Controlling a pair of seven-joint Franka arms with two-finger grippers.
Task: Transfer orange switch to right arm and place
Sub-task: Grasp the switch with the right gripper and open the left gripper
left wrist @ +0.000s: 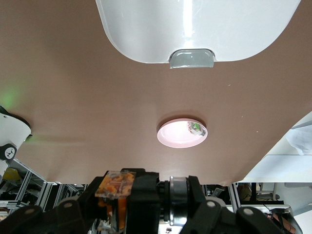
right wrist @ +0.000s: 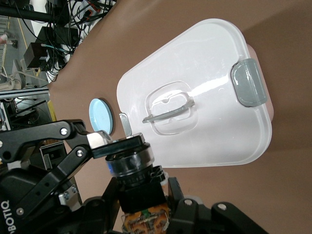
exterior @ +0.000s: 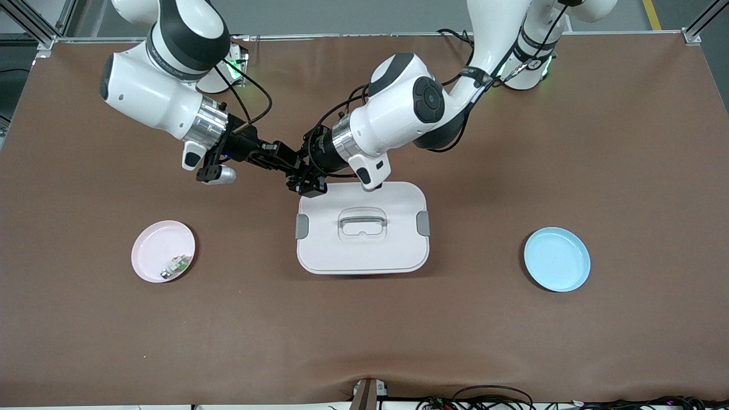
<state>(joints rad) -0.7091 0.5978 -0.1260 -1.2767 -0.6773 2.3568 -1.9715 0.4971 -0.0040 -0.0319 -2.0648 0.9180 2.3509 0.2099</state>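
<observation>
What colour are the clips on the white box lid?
Grey clips on the lid; the right wrist view shows them best.

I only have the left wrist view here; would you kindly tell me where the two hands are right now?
Observer: The left hand and the right hand meet tip to tip over the white box's edge farther from the front camera.
Operator: Thank you. Is the switch gripped?
Observer: Yes. The right wrist view shows the orange switch, black body showing, clamped between finger pads, with both hands shut on it.
Operator: Is there a second plate?
Observer: A blue plate lies toward the left arm's end of the table.
</observation>
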